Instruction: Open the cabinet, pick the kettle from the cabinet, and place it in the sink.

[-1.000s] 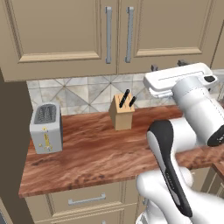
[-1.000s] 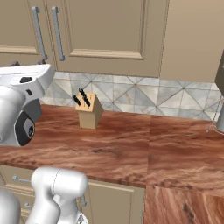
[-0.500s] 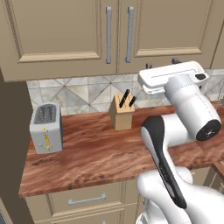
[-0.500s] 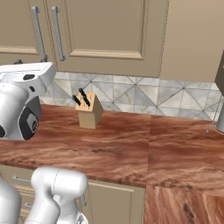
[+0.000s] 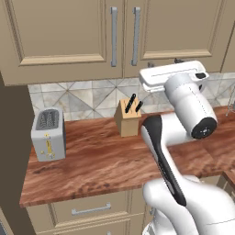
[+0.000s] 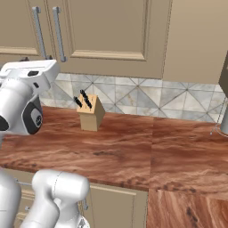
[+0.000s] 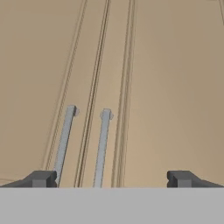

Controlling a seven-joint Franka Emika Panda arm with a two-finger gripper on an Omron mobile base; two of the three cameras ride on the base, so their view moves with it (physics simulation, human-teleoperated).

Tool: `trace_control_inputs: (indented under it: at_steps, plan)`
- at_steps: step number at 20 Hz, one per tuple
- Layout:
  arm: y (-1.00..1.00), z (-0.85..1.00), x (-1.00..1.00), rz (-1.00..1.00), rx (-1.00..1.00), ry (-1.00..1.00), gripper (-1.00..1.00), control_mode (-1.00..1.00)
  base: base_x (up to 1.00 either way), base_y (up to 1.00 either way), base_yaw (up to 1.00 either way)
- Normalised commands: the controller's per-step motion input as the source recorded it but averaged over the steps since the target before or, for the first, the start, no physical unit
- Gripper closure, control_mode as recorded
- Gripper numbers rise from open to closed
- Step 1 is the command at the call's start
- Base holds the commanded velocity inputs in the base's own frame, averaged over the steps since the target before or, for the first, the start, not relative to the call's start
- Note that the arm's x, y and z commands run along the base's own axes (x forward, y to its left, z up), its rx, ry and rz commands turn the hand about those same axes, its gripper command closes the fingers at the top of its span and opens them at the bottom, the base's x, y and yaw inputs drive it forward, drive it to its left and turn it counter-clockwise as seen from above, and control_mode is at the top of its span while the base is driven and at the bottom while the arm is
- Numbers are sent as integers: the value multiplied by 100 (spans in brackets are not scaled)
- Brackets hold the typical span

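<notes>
Cabinet: beige wall unit, two raised-panel doors, both closed; a pair of long vertical grey bar handles flanks the centre seam. Top edge cut off in both base views. In the hand view the doors span the frame and the two handles run down to the bottom edge, their lower ends cut off. Interior hidden behind the doors; contents cannot be made out.

Gripper: two dark fingertips set wide apart at the bottom of the hand view, nothing between them; aimed at the doors, right of the handles, apart from them. In the left base view the white hand sits level with the cabinet's lower edge, its dark fingertips showing above its top edge.

Toaster: boxy grey, two slots, at the left end of the counter; small yellow marks on its front, too small to read.

Knife block: light wood, dark handles protruding, against the tiled backsplash.

Drawer front: beige, short horizontal handle, below the counter; lower drawers partly cut off.

Wire object at the right edge of the right base view: cut off, unidentifiable.

No brands, labels or legible writing anywhere.
</notes>
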Motion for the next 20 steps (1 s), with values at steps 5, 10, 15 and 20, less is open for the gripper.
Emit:
trace_control_inputs:
  at_steps: [5,10,15,20]
  plan:
    - [3,0,18,-2,0,0,-100,-100,0,0,0]
    - [1,0,20,0,0,0,-100,-100,0,0,0]
    - [5,0,24,0,0,0,-100,-100,0,0,0]
    - [7,0,25,0,0,0,-100,-100,0,0,0]
